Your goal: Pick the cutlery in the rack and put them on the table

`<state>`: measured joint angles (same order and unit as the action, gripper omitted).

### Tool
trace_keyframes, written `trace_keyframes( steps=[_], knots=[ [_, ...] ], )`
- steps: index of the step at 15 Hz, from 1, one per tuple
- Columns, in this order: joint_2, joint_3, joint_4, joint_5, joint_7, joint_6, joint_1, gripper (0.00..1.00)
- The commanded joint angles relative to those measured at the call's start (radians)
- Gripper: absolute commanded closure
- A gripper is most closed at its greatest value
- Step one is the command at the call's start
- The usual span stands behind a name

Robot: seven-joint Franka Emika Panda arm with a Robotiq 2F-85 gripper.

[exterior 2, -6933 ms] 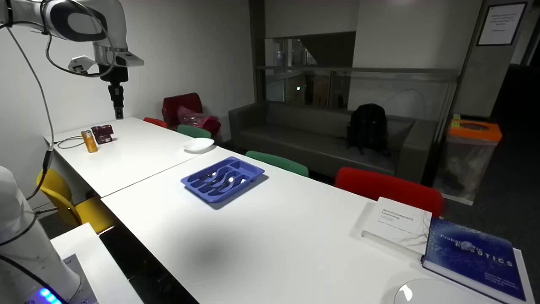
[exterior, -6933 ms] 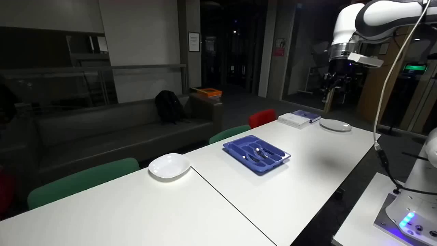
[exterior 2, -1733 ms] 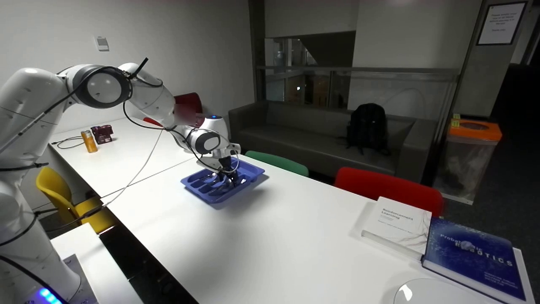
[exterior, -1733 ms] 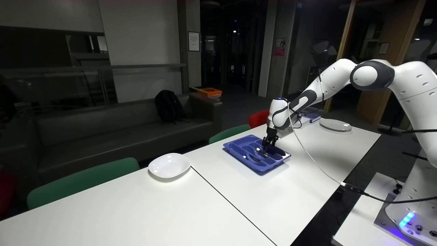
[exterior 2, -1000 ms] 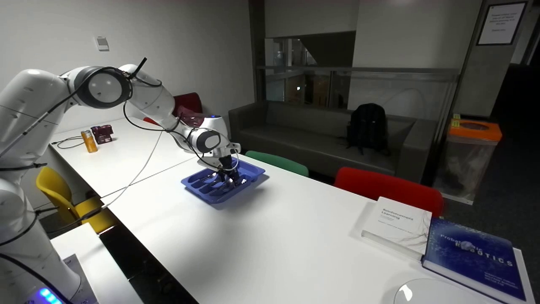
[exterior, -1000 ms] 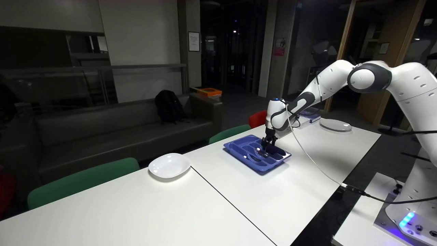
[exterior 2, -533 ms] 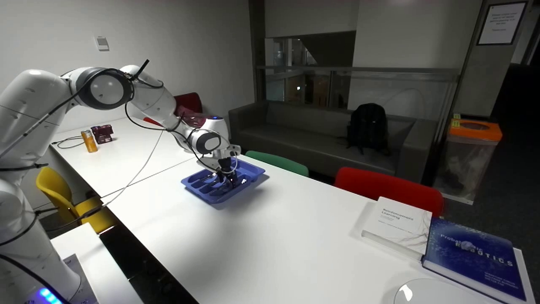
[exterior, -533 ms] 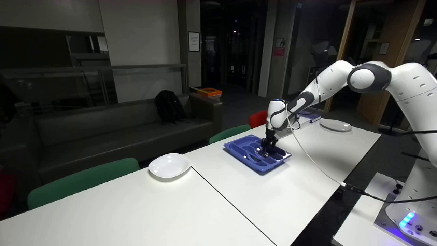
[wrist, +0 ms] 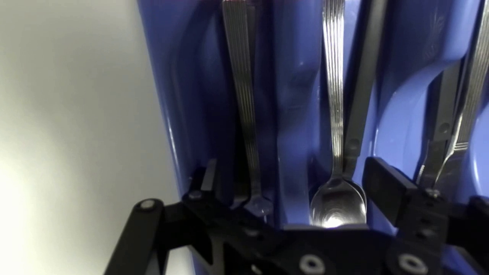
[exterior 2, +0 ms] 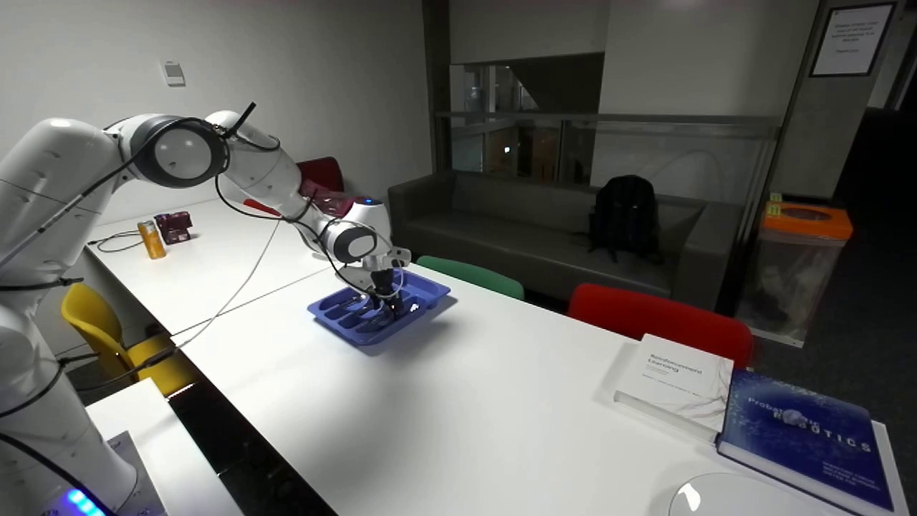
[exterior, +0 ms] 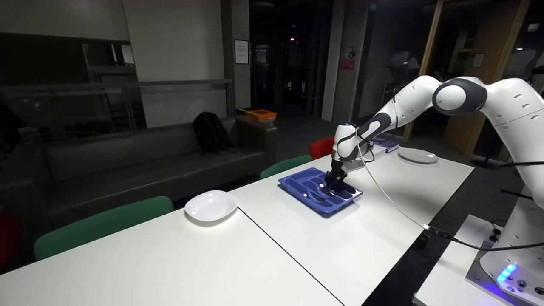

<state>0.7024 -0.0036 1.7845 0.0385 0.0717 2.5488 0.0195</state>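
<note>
Your fingers [wrist: 387, 187] stand spread, holding nothing. The spoon [wrist: 336, 118] looks light, stiff and slippery; grip its ridged handle [wrist: 335, 80].

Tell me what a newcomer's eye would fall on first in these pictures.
Probably the white Panda robot arm, stretched over the white table in both exterior views, its open end effector at the blue cutlery tray. Next, in the wrist view, the gleaming spoon lying in the tray. The bright red chair beyond the table, in an exterior view, stands out too.
</note>
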Motion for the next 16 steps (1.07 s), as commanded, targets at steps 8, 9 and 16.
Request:
trace_keyframes(
  steps=[8, 9, 16],
  knots=[
    [0.036, 0.042, -0.025, 0.046, -0.063, -0.039, -0.056, 0.0],
    [0.037, 0.043, -0.027, 0.044, -0.07, -0.046, -0.057, 0.0],
    [0.039, 0.046, -0.053, 0.04, -0.105, -0.092, -0.055, 0.48]
  ],
)
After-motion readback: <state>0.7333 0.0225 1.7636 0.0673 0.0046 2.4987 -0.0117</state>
